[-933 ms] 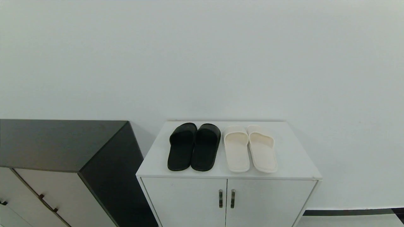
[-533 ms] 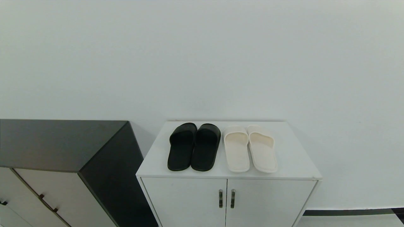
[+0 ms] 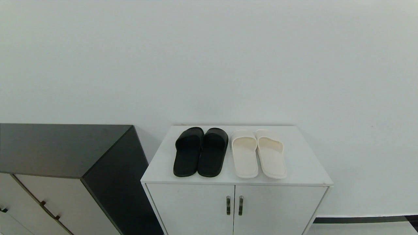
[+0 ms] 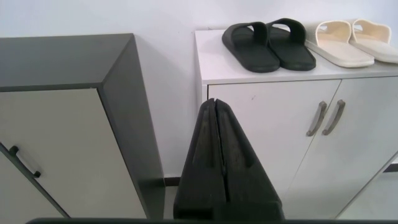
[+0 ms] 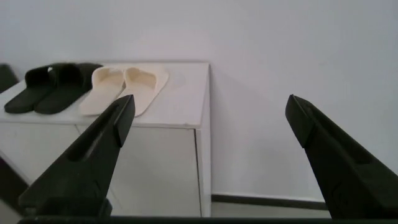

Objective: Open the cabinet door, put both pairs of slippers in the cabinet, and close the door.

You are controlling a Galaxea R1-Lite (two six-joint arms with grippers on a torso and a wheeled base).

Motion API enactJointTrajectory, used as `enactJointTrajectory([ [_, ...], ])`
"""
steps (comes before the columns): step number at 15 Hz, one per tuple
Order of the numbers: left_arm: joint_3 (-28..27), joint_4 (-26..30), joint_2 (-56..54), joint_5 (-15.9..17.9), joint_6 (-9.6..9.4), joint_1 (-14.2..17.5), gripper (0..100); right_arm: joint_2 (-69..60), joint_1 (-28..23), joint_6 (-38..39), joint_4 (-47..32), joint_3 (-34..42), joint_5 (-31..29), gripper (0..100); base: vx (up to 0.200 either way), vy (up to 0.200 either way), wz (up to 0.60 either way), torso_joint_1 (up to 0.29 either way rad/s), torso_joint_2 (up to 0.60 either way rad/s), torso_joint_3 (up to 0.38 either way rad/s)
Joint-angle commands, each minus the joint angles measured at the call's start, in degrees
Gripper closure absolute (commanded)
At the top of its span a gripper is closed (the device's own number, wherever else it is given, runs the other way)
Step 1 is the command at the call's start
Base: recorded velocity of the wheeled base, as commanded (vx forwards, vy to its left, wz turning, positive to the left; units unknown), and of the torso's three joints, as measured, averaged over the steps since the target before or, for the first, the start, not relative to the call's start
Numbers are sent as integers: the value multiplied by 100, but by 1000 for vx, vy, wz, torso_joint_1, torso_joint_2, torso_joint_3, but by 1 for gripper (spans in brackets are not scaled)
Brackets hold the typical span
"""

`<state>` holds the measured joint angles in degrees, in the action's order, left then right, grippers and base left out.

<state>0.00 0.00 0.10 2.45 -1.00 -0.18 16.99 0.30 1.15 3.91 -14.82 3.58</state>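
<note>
A white cabinet (image 3: 303, 166) stands against the wall with both doors closed and two metal handles (image 3: 234, 205) at the middle seam. On its top lie a pair of black slippers (image 3: 200, 151) on the left and a pair of cream slippers (image 3: 259, 153) on the right, toes toward the wall. My left gripper (image 4: 216, 106) is shut and empty, held low in front of the cabinet's left door (image 4: 273, 130). My right gripper (image 5: 208, 109) is open and empty, off the cabinet's right side (image 5: 205, 168). The slippers also lie in the left wrist view (image 4: 270, 43) and the right wrist view (image 5: 124, 87).
A dark cabinet (image 3: 65, 147) with pale drawer fronts and dark pulls stands directly left of the white one. A plain white wall rises behind both. A dark baseboard (image 3: 359, 219) and a strip of floor lie to the right.
</note>
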Motion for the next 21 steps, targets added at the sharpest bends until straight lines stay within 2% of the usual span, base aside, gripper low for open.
enactJointTrajectory([
  [1, 0, 0, -1, 10, -6, 1, 100, 2774, 506, 158, 1428, -196, 222, 0, 0, 0, 0, 0, 0, 0],
  [2, 0, 0, -1, 10, -6, 1, 100, 3319, 866, 255, 1867, -275, 81, 0, 0, 0, 0, 0, 0, 0],
  [4, 0, 0, -1, 10, -23, 1, 100, 4286, 1965, 325, 2281, -486, -771, 0, 0, 0, 0, 0, 0, 0],
  [6, 0, 0, -1, 10, -23, 1, 100, 4963, 3116, 747, 2606, -829, -1703, 0, 0, 0, 0, 0, 0, 0],
  [7, 0, 0, -1, 10, -23, 1, 100, 5244, 3459, 931, 2632, -1075, -1967, 0, 0, 0, 0, 0, 0, 0],
  [9, 0, 0, -1, 10, -23, 1, 100, 5850, 3722, 1336, 2615, -1585, -2037, 0, 0, 0, 0, 0, 0, 0],
  [11, 0, 0, -1, 10, -23, 1, 100, 6545, 3766, 1529, 2632, -1963, -2134, 0, 0, 0, 0, 0, 0, 0],
  [13, 0, 0, -1, 10, -23, 1, 100, 7090, 3828, 1538, 2650, -2218, -2327, 0, 0, 0, 0, 0, 0, 0],
  [14, 0, 0, -1, 19, -41, 1, 100, 7503, 3916, 1547, 2676, -2455, -2635, 0, 0, 0, 0, 0, 0, 0],
  [16, 0, 0, -1, 19, -41, 1, 100, 8004, 3977, 1573, 2887, -2692, -2960, 0, 0, 0, 0, 0, 0, 0],
  [17, 0, 0, -1, 19, -41, 1, 100, 8470, 4039, 1555, 3230, -2851, -3180, 0, 0, 0, 0, 0, 0, 0],
  [19, 0, 0, -1, 19, -41, 1, 100, 9085, 4074, 1503, 3634, -3167, -3338, 0, 0, 0, 0, 0, 0, 0],
  [21, 0, 0, -1, 19, -32, 1, 100, 9524, 4092, 1459, 3696, -3413, -3399, 0, 0, 0, 0, 0, 0, 0],
])
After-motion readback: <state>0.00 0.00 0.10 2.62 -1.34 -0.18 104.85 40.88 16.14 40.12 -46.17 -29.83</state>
